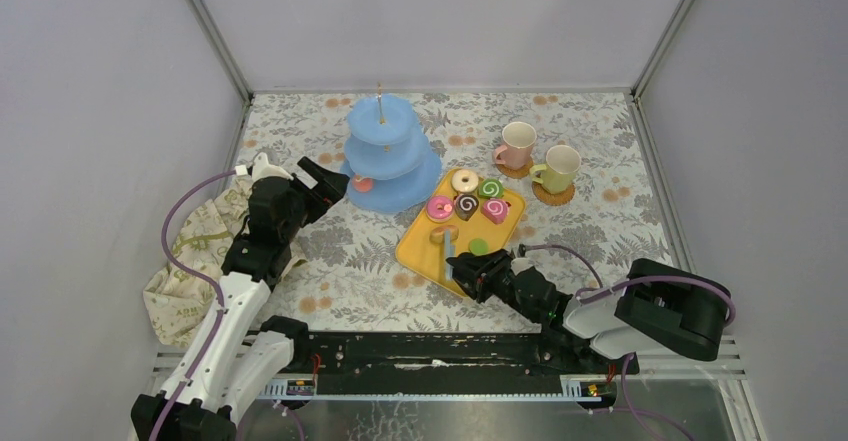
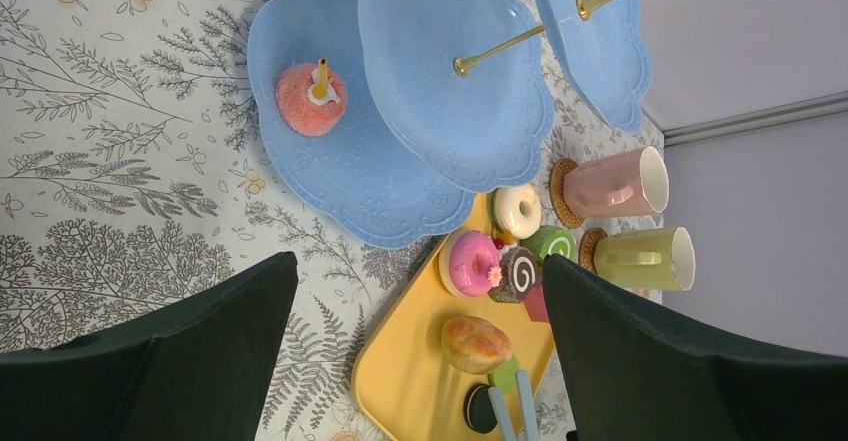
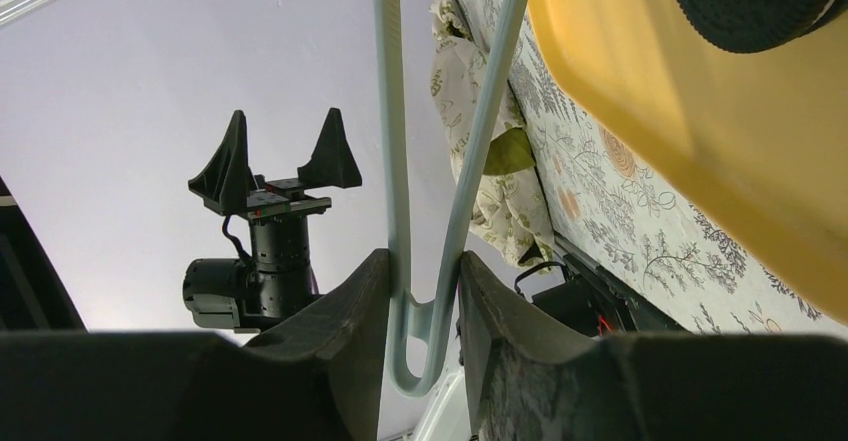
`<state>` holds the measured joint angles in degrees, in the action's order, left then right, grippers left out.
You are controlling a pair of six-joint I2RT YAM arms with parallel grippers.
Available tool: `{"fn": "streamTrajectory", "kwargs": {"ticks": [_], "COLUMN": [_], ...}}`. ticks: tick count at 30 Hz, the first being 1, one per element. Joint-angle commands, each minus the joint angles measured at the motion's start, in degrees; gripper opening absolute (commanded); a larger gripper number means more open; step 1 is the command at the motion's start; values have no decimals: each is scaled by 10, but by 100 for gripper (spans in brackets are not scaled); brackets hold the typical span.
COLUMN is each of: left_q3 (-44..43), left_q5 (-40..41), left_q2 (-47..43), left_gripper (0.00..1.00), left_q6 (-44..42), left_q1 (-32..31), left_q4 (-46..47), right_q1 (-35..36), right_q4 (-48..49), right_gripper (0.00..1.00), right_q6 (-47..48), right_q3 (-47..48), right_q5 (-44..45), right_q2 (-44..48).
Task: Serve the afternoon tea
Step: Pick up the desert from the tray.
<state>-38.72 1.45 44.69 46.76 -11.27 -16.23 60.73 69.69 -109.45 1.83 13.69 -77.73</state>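
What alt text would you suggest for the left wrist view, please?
A blue three-tier stand on a floral tablecloth holds one pink pastry on its lowest tier. Beside it, a yellow tray carries more pastries, with a pink mug and a green mug beyond. The open black fingers frame the bottom edge.

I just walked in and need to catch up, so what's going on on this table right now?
The right gripper is shut on pale blue tongs at the near end of the yellow tray. Most of the toy pastries sit on that tray. One pink pastry is already on the bottom tier of the blue three-tier stand. The left gripper hangs open and empty beside the stand. The pink mug and the pale green mug stand on coasters behind the tray.
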Motion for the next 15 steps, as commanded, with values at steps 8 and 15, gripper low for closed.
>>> {"fn": "streamTrajectory", "kwargs": {"ticks": [8, 15], "left_q3": [-4, -5], "left_q5": [-7, -7], "left_q2": [3, 3], "left_gripper": [100, 100], "left_q6": [-9, -11], "left_q1": [-4, -4], "left_q4": [34, 33], "right_q1": [-22, -34], "right_q4": [57, 74], "right_gripper": [36, 36], "right_q6": [-12, -8], "right_q3": [25, 35], "right_q5": [-35, -54], "right_q2": [-44, -62]}}
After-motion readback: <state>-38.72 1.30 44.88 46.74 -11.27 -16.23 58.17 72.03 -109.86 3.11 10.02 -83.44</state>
